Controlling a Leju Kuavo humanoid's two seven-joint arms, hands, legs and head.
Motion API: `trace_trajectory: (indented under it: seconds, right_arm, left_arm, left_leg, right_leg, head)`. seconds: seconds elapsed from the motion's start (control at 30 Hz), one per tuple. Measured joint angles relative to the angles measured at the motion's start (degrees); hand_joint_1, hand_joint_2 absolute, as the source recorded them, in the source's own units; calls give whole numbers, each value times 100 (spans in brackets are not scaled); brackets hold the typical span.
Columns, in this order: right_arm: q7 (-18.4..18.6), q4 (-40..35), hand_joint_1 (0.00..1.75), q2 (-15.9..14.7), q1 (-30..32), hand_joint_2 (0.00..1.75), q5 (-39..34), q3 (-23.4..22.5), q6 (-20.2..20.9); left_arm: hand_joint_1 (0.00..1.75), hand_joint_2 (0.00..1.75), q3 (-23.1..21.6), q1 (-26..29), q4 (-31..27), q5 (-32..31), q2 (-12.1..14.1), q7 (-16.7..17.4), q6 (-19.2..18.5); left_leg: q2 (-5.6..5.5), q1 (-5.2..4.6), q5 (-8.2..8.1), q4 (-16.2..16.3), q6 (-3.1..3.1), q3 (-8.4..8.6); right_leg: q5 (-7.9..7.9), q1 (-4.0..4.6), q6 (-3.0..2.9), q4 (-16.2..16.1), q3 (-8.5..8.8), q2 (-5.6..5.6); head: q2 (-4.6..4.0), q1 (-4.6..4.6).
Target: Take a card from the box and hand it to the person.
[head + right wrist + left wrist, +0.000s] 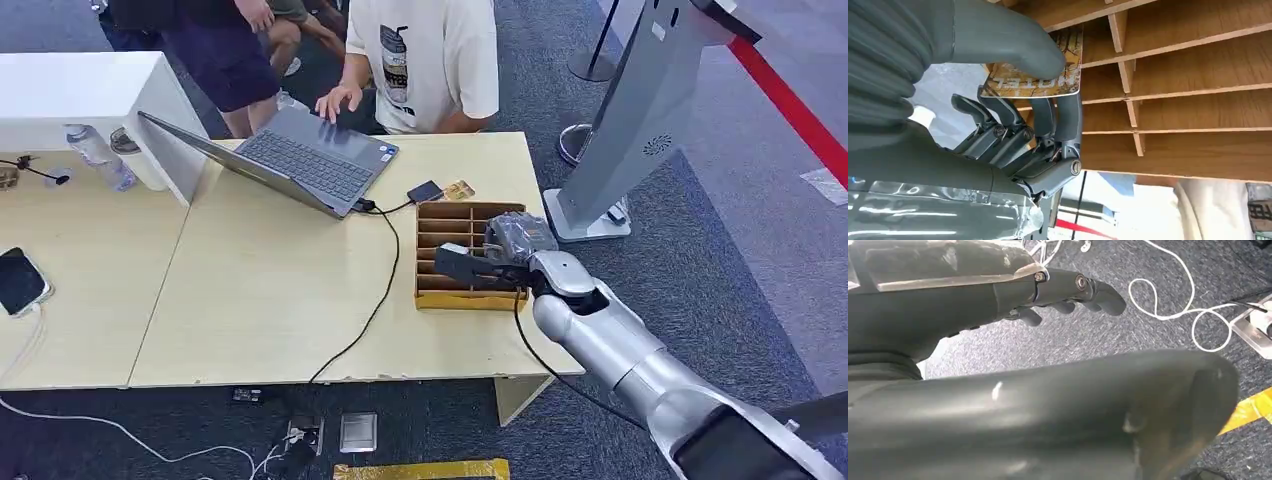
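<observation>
We have the card (1048, 75) pinched in our right hand (1013, 100) over the box (455, 255), left hand (1068, 295) hanging loose and holding nothing; next we judge it needs lifting clear toward the person (425, 60).

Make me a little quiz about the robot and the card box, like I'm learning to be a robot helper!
1. True or false: the right hand holds a card between its thumb and fingers.
2. What lies on the table beside the laptop, just past the far end of the wooden box?
A. a dark phone and a card
B. a cup
C. a book
3. Fill in: the left hand hangs above the grey ____.

Key:
1. True. The card bears the word HOTEL.
2. A. The dark phone and another card lie there.
3. Carpet, where a white cable loops.
</observation>
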Motion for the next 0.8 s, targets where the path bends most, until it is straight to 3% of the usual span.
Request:
trace_trajectory:
  seconds: [0.43,0.8]
  right_arm:
    - [101,-197,175,-70,-136,175,149,-9,140]
    - [487,-1117,175,-470,-496,175,92,-63,160]
  left_arm:
    - [0,0,0,6,0,28,-2,-4,11]
    - [0,0,2,65,0,120,-2,-70,17]
  left_leg:
    - [0,0,0,1,0,-1]
    - [0,-1,0,5,0,-1]
  right_leg:
    - [2,0,2,0,0,0]
    - [3,-2,3,0,-1,0]
  head:
    - [0,-2]
    - [0,0]
